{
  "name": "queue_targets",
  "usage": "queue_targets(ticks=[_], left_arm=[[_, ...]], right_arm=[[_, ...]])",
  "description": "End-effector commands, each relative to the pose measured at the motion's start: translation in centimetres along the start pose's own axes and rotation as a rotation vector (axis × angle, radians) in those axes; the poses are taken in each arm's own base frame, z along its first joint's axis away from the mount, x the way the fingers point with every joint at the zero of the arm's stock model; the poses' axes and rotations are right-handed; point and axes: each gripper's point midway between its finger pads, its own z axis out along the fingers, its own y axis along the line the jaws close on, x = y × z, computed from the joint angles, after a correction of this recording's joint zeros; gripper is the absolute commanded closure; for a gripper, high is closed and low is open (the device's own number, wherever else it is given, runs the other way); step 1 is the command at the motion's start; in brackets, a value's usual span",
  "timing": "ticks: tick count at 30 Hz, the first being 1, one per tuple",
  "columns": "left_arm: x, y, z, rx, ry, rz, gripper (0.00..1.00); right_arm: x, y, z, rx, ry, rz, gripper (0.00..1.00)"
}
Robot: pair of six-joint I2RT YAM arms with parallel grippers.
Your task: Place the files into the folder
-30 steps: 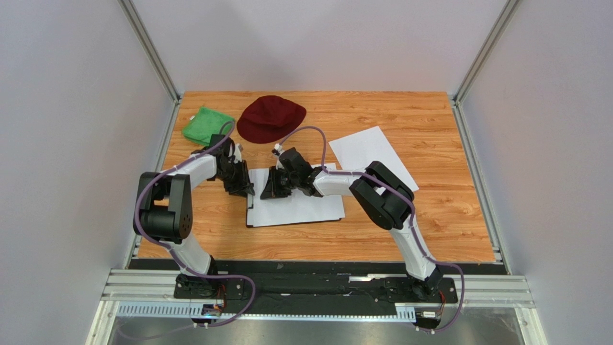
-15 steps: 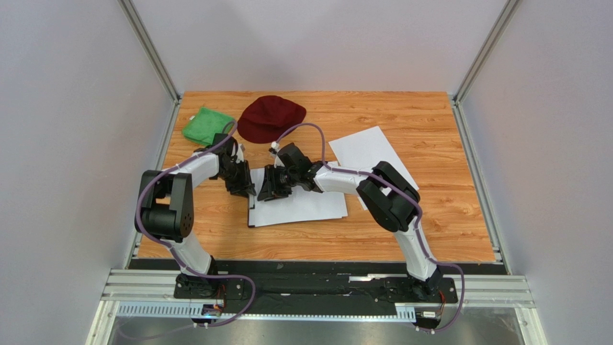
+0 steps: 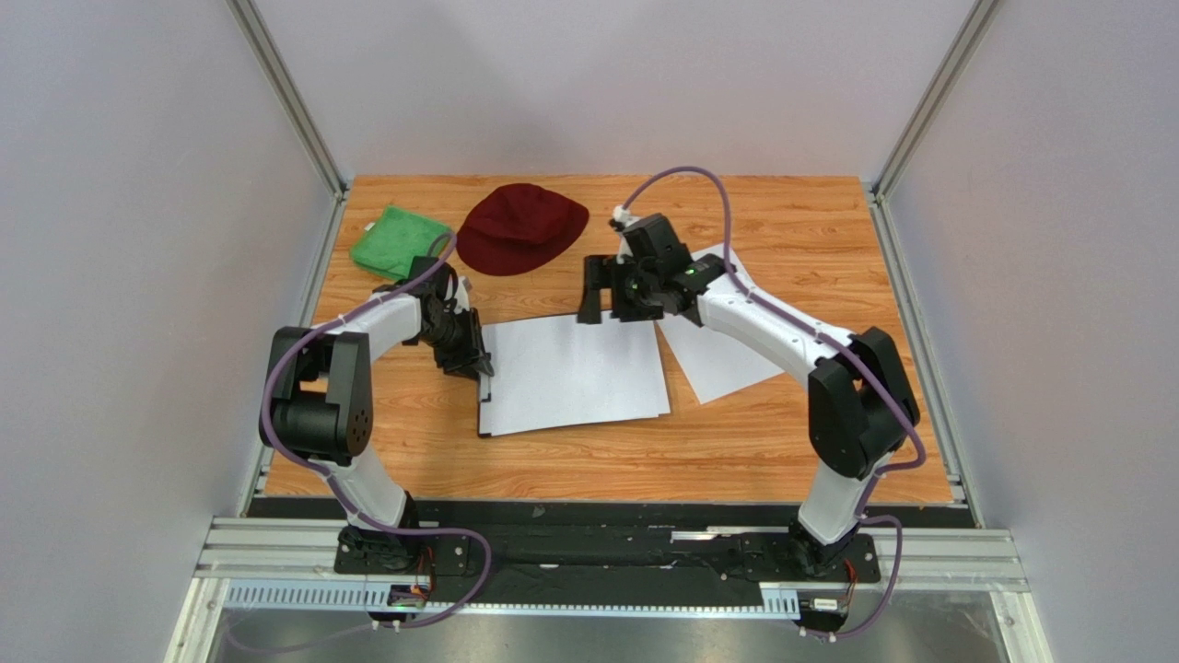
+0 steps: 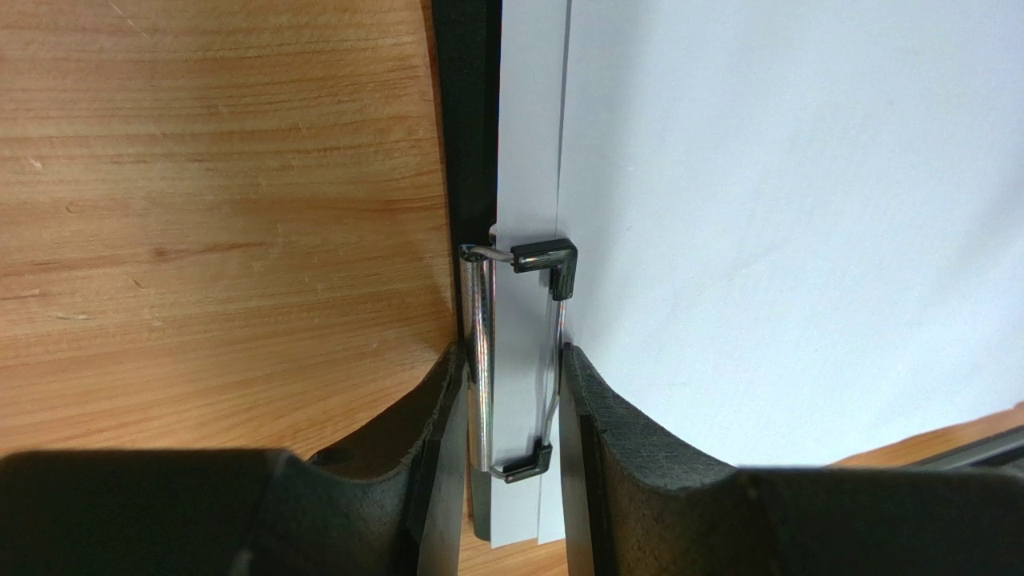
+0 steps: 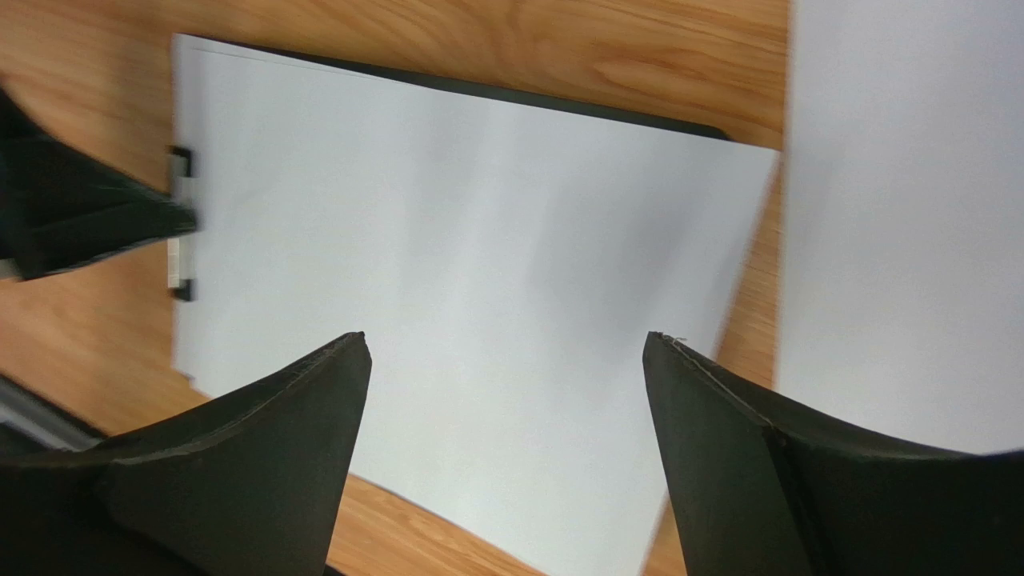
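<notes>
Top and wrist views of two arms over an orange-brown wooden surface point(image 3: 830, 235). The flat black rectangular clipboard folder point(image 3: 480, 409) is seen lying near the middle of the surface, almost wholly covered by white paper sheets point(image 3: 574, 373), so that only narrow black strips are shown along its left and far edges. The silver metal clip point(image 4: 493, 360) is found at the folder's left short edge. The left hand point(image 4: 515, 444) is lowered onto this edge and is pressed together around the clip, one black finger point(image 4: 421, 444) touching each side of it. In the left wrist view two sheets are distinguished: a lower one whose margin is passed beneath the clip wire, and an upper one whose edge is set just beside the clip. The right hand point(image 5: 505, 342) is held above the far edge of the stacked sheets, its fingers spread wide with nothing between them. A further loose white sheet point(image 3: 720, 352) is seen to the right, separated from the stack by a narrow gap of bare wood and partly hidden under the right arm. A dark red cap point(image 3: 522, 225) and a folded green cloth point(image 3: 399, 239) are placed near the far left corner, well apart from the folder.
</notes>
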Motion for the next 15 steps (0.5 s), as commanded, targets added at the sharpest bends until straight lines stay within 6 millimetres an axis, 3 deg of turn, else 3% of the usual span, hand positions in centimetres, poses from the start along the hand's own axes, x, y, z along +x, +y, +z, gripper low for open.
queue_targets(ticks=[1,5,15], left_arm=[[-1.0,-1.5,-0.5,0.054,-0.021,0.008,1.00],[-1.0,-1.6,-0.5,0.061,-0.021,0.006,1.00],[-1.0,-1.7,-0.5,0.070,-0.023,0.014,1.00]], right_arm=[[2.5,-5.8,-1.4,0.248,0.078,-0.134,0.11],[3.7,-6.9,-0.6,0.269,0.118,-0.144,0.09],[5.6,-6.8,1.0,0.253,0.156,-0.141,0.09]])
